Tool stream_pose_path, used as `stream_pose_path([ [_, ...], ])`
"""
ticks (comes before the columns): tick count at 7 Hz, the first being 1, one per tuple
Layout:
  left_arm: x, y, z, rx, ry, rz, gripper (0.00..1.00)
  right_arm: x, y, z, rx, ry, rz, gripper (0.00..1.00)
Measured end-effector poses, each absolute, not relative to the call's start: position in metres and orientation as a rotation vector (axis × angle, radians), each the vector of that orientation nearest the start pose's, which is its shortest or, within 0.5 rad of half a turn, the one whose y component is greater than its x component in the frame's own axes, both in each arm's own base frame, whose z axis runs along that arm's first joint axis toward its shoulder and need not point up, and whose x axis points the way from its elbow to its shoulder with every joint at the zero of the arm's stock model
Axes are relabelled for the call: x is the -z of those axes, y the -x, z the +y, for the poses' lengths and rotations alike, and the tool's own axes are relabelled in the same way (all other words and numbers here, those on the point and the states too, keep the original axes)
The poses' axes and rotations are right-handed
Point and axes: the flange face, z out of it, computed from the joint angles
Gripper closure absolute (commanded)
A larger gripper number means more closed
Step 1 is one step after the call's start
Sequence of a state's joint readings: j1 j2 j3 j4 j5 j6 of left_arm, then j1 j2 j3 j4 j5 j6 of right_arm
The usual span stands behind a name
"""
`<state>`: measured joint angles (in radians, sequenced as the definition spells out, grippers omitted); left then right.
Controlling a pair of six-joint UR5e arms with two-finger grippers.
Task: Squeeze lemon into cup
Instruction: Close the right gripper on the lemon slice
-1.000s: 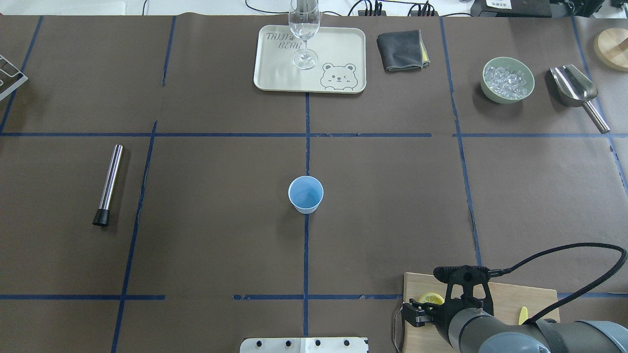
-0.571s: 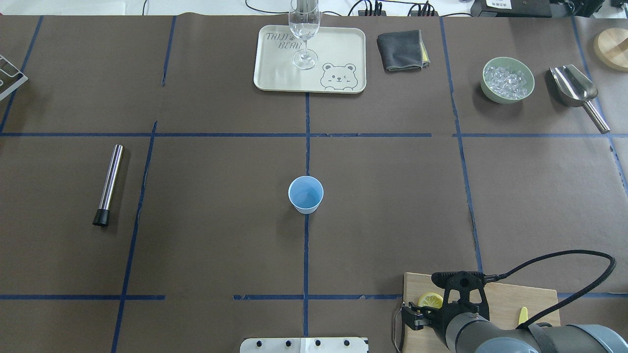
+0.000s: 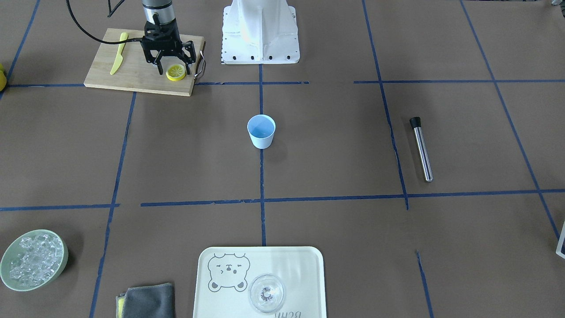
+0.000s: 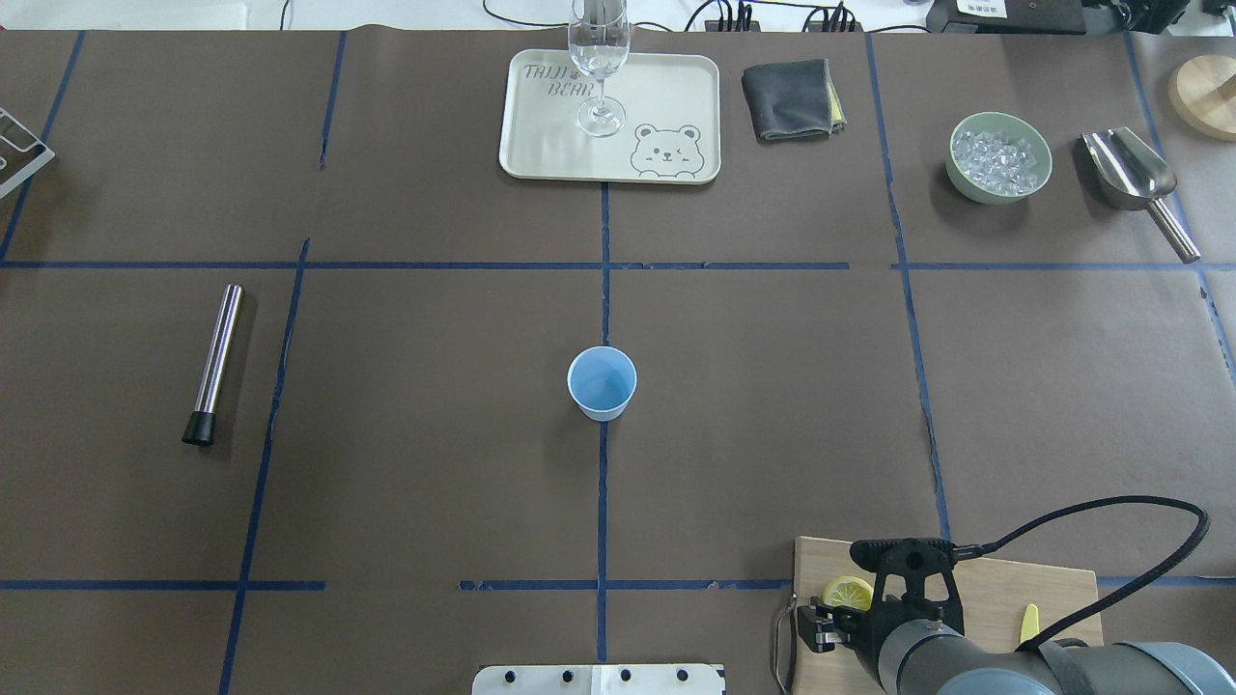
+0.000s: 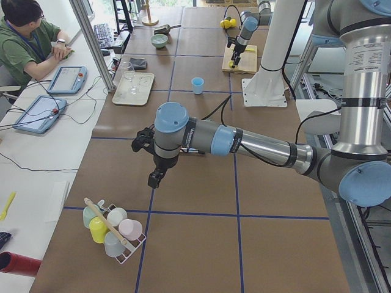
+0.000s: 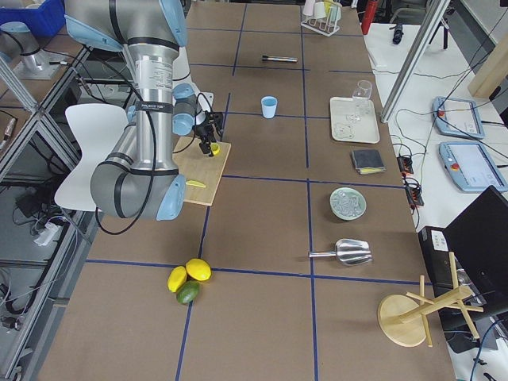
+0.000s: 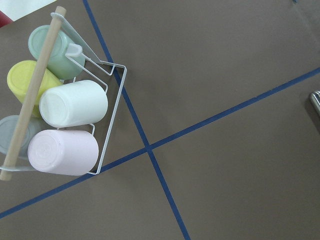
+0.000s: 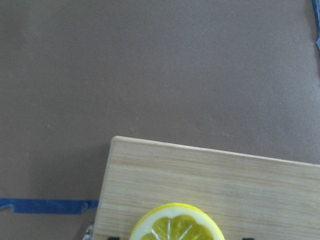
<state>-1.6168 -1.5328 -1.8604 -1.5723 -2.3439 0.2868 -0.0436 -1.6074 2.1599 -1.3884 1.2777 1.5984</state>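
Note:
The lemon (image 3: 175, 72) is a flat yellow slice on the corner of a wooden cutting board (image 3: 132, 77). It fills the bottom edge of the right wrist view (image 8: 177, 226) and shows partly in the overhead view (image 4: 846, 590). My right gripper (image 3: 173, 69) points down over it, open, with one finger on each side of the slice. The light-blue cup (image 3: 261, 131) stands upright at the table's middle (image 4: 602, 383), far from the gripper. My left gripper (image 5: 156, 176) hangs near a mug rack at the table's left end. I cannot tell whether it is open or shut.
A yellow plastic knife (image 3: 118, 58) lies on the board. A clear glass (image 3: 266, 293) stands on a bear tray (image 3: 304, 269). Around are a grey cloth (image 3: 148, 302), a green ice bowl (image 3: 33, 259), a metal scoop (image 4: 1128, 172), a steel tube (image 3: 421, 149) and a mug rack (image 7: 70, 117).
My right arm has shifted slightly back and down over the lemon slice. The gripper stays open. The cup has not moved.

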Motion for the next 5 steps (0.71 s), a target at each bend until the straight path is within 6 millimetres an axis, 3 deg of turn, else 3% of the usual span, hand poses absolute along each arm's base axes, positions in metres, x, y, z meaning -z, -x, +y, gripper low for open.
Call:
stream_pose_path([
  [1,-0.5334,0.0857,-0.4745,-0.326,-0.366,0.721,0.00,-0.3855,0.4625,-0.1421,-0.093,-0.254,-0.739,0.88],
  [2,-0.5331,0.0858,-0.4744,-0.326,-0.367,0.721,0.00,-0.3851,0.4620,-0.1425,-0.094,-0.254,-0.739,1.00],
  [5,-0.5329,0.0858,-0.4744,-0.324,-0.367,0.721,0.00,-0.3810,0.4589,-0.1438,-0.097,-0.256,-0.746,1.00],
])
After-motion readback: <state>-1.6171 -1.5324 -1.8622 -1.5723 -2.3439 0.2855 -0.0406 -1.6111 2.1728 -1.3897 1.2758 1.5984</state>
